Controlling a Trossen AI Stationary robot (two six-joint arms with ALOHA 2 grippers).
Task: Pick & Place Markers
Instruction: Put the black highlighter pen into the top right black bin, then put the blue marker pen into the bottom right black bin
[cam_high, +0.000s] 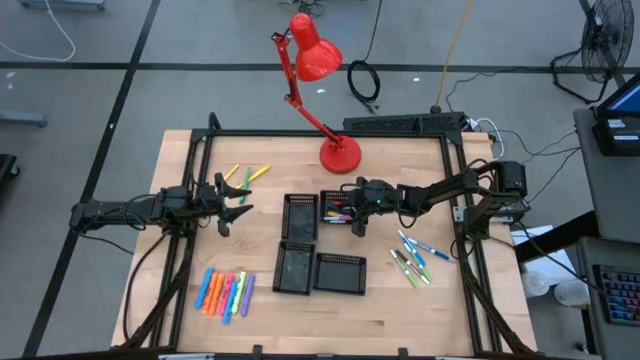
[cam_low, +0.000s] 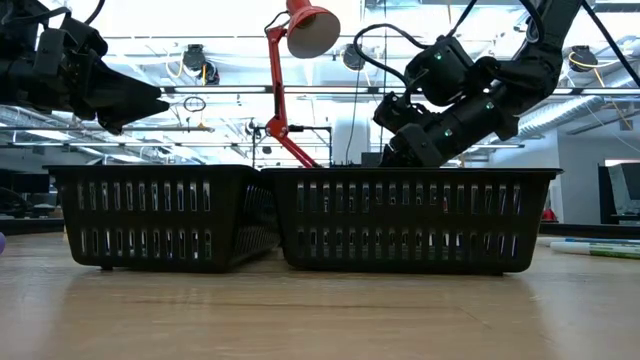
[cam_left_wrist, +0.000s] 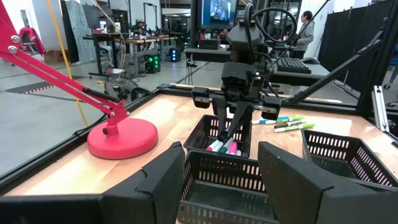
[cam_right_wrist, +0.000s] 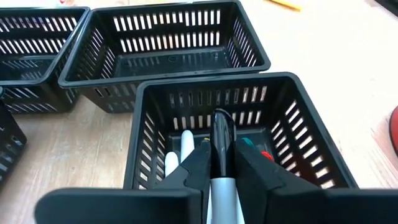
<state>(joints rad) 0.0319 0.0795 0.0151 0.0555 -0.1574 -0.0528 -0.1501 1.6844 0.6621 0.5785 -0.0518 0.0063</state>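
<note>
Right gripper (cam_right_wrist: 214, 171) is clamped on a black-capped, white-bodied marker (cam_right_wrist: 219, 140), held over the back-right black tray (cam_right_wrist: 205, 87) just right of frame centre in the high view; that tray already holds a few markers with pink, green and red caps (cam_left_wrist: 222, 147). Left gripper (cam_high: 232, 204) hangs with fingers spread and nothing in them, left of the four trays at mid-frame. Neon highlighters (cam_high: 226, 292) lie in a row lower left, thin blue and green pens (cam_high: 414, 258) lower right, two yellow ones (cam_high: 245, 174) upper left near the red lamp (cam_high: 322, 100).
</note>
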